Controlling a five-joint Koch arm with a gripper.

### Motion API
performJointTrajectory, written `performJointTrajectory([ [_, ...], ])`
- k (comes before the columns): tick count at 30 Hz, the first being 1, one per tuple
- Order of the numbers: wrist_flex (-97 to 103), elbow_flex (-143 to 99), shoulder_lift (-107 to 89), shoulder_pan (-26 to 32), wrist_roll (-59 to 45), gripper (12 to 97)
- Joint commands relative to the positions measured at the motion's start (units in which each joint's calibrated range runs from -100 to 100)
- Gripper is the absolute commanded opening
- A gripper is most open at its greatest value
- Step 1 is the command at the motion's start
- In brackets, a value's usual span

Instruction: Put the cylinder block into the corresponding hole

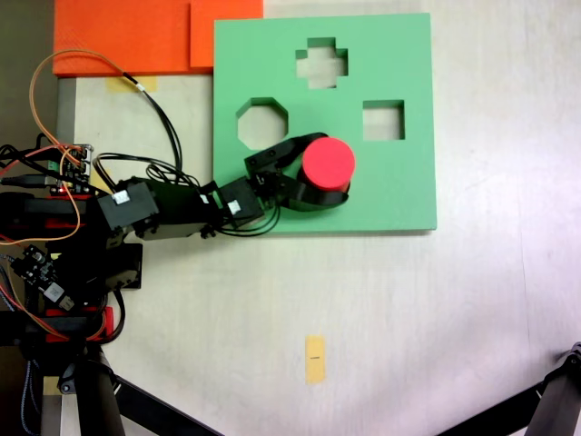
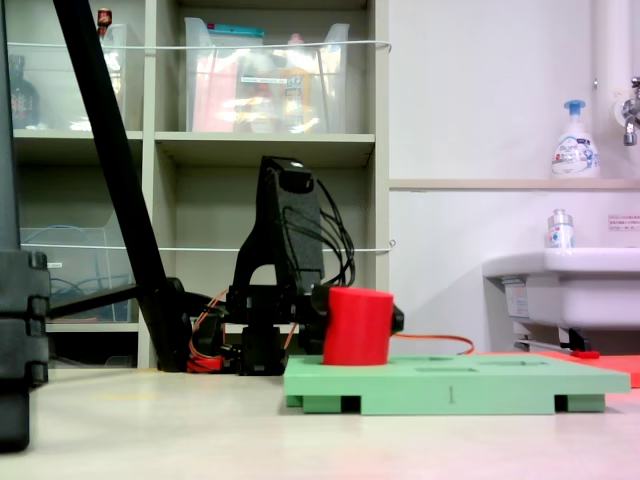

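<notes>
The red cylinder block [image 1: 328, 162] stands upright over the lower middle of the green foam board [image 1: 399, 195], its flat top facing up. My gripper [image 1: 332, 168] comes in from the left, a black jaw on either side of the block, shut on it. From the side, the block [image 2: 357, 325] has its base at the board's [image 2: 480, 385] top surface, with the gripper [image 2: 358, 315] behind it. The corresponding hole is hidden; whether the block sits in it cannot be told. The octagonal cutout [image 1: 262, 123], cross cutout [image 1: 321, 63] and square cutout [image 1: 383, 120] lie open.
Orange foam sheets [image 1: 136, 36] lie past the board's top left corner. The arm base, circuit boards and loose wires [image 1: 54, 182] crowd the left edge. A yellow tape mark [image 1: 315, 359] is on the table. Tripod legs [image 1: 145, 404] cross the bottom corners.
</notes>
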Motion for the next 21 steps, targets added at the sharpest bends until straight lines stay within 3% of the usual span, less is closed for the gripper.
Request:
performJointTrajectory([
  [1, 6.54, 0.69, 1.11, 0.1, -0.29, 52.5],
  [9, 8.85, -2.9, 2.09, 0.88, -0.29, 70.9],
  [18, 10.97, -17.06, -23.33, 0.24, -0.34, 70.6],
  [21, 8.37, -21.55, -38.27, -0.44, -0.98, 63.7],
])
